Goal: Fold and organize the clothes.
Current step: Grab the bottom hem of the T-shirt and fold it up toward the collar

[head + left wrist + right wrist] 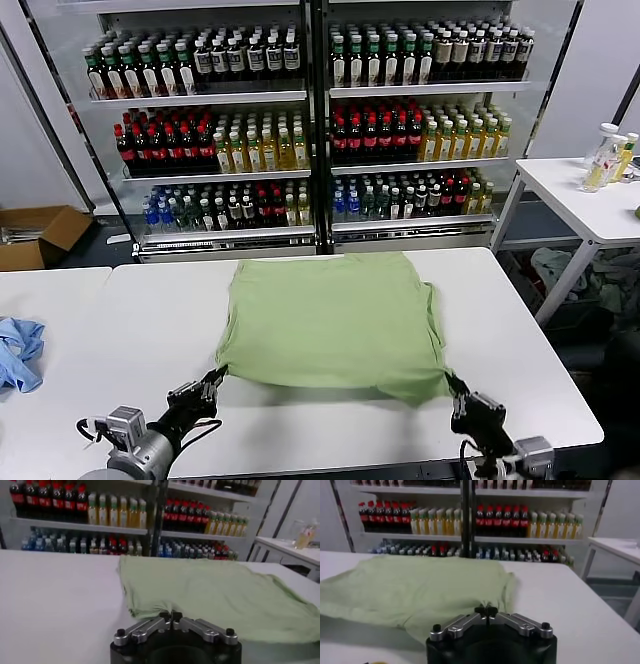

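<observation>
Since both claws are pinched shut on cloth, start there: the left gripper (214, 380) is clamped on the near left corner of the green polo shirt (335, 320), and the right gripper (455, 386) bites the near right corner. Out ahead of them the shirt lies mostly flat on the white table (150, 320), sleeves seemingly tucked in already. I'd say we're midway, with the bottom-to-top fold still to do. Way off left sits a blue cloth (18, 350).
</observation>
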Robot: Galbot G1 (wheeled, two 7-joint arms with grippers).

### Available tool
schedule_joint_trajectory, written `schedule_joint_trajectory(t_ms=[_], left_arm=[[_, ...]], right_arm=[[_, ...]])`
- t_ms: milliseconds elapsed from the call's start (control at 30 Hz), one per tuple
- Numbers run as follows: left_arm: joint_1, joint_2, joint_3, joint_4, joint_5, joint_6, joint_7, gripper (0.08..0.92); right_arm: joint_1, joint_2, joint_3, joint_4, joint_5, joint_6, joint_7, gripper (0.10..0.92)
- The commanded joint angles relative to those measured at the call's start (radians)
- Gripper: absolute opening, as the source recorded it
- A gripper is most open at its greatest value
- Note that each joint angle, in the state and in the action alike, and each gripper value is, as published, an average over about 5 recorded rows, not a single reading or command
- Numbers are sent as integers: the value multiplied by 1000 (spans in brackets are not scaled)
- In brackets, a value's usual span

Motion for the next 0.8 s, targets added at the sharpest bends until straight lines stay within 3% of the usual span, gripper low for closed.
schedule_joint_trajectory(t_ms=[33,433,800], left_arm=[[-191,52,49,141,-30,-19,7,84],[-447,66,216,362,-25,-26,-1,85],[-528,25,306,467,28,-30,-15,83]], right_arm=[[226,-53,-38,-128,31,11,-4,106],[544,-59,-264,-365,9,-8,-35,106],[707,-34,-380,-458,-100,-28,-99,106]])
